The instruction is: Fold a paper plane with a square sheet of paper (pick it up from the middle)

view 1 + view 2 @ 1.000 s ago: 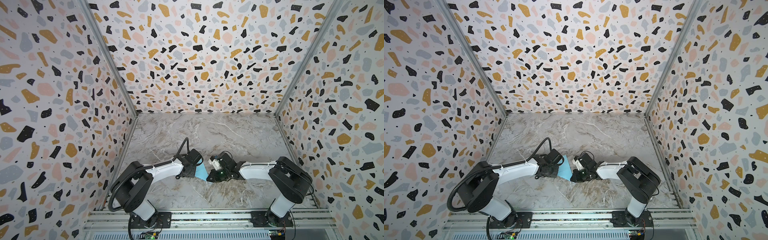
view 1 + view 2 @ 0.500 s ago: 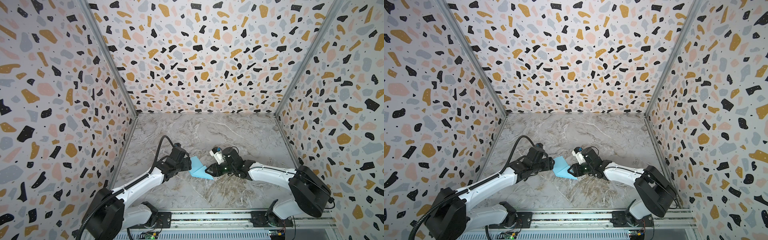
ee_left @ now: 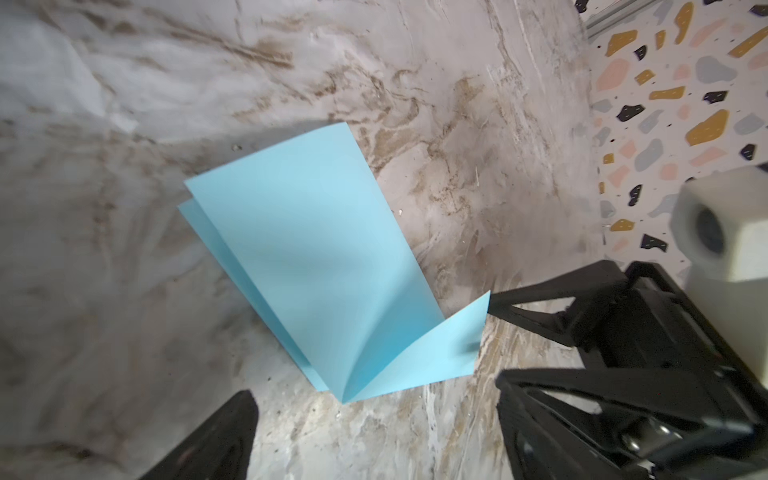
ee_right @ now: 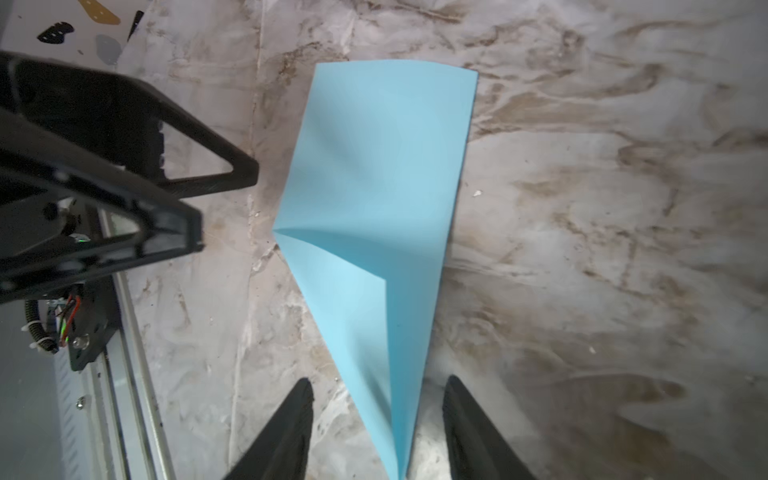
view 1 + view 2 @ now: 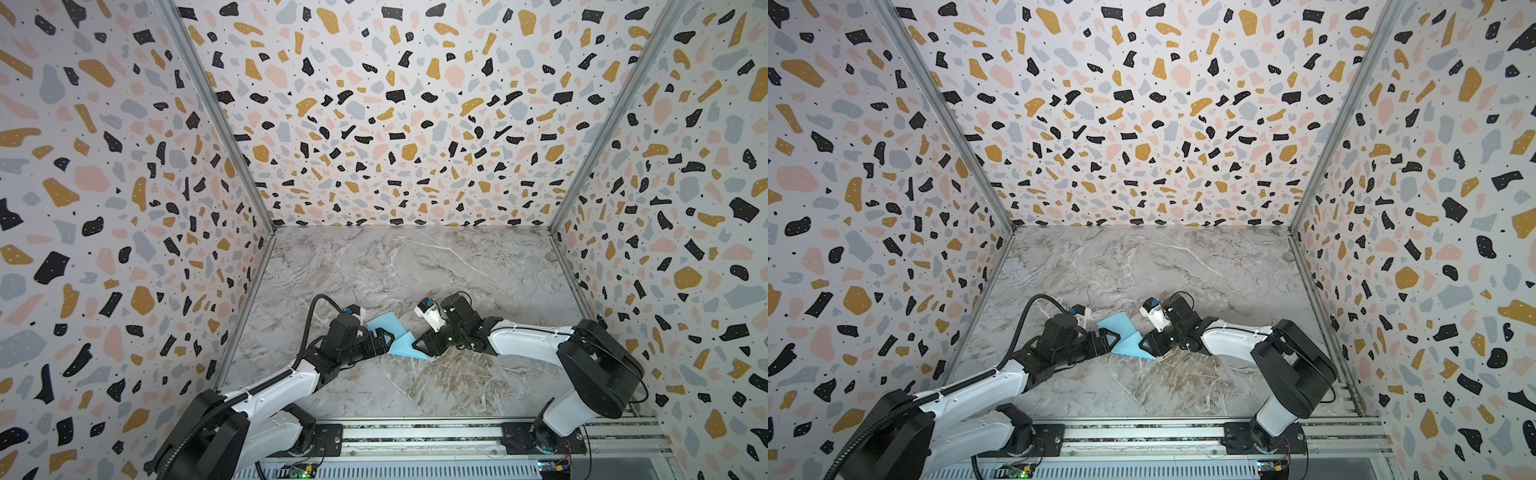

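Observation:
The light blue square sheet of paper (image 5: 397, 338) (image 5: 1128, 341) lies folded on the marble table, between the two grippers. Its upper layer stands a little raised and one corner flap is creased over (image 3: 316, 257) (image 4: 374, 166). My left gripper (image 5: 387, 338) (image 5: 1112, 338) (image 3: 374, 440) is wide open, just short of the sheet's folded corner and touching nothing. My right gripper (image 5: 417, 345) (image 5: 1144, 345) (image 4: 380, 432) is open; the sheet's narrow tip runs between its fingers (image 4: 291, 428) with a gap on each side. A paper plane is out of view.
Terrazzo-patterned walls (image 5: 124, 208) close the left, back and right sides. A metal rail (image 5: 415, 432) carrying both arm bases runs along the front edge. The two grippers face each other closely across the sheet. Bare marble table (image 5: 415, 266) stretches behind them.
Both arms were already over the table's middle with the paper. Both grippers then went from shut to open and let the paper go onto the table.

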`<state>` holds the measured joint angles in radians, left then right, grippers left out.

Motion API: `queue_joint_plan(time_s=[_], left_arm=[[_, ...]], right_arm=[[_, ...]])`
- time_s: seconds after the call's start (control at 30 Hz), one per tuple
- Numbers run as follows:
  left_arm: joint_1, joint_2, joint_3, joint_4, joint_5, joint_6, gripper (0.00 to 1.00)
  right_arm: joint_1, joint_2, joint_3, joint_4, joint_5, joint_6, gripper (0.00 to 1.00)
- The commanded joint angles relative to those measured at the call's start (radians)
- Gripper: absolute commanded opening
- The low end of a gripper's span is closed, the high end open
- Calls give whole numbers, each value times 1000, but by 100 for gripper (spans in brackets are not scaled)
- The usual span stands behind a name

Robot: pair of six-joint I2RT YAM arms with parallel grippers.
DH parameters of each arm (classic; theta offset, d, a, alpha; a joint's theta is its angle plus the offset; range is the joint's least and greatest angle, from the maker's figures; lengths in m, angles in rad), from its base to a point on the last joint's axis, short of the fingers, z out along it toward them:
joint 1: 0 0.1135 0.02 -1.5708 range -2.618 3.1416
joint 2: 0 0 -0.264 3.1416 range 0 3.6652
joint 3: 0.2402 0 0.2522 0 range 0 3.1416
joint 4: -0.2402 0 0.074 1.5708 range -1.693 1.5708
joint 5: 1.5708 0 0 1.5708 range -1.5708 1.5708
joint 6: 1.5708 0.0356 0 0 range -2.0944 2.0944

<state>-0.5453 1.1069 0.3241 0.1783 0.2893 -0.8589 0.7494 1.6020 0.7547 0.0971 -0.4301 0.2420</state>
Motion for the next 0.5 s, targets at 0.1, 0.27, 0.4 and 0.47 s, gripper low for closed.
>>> queue_joint_plan(time_s=[0.1, 0.27, 0.4, 0.47], left_arm=[[4, 64, -38, 234, 115, -94, 87], [4, 170, -36, 341, 182, -122, 79], [4, 229, -45, 407, 211, -139, 76], [4, 240, -45, 420, 214, -137, 75]], right_arm=[[-32, 40, 37, 15, -30, 5, 48], [-39, 84, 53, 20, -46, 24, 43], [-42, 94, 51, 27, -39, 35, 42], [-42, 98, 49, 33, -41, 37, 42]])
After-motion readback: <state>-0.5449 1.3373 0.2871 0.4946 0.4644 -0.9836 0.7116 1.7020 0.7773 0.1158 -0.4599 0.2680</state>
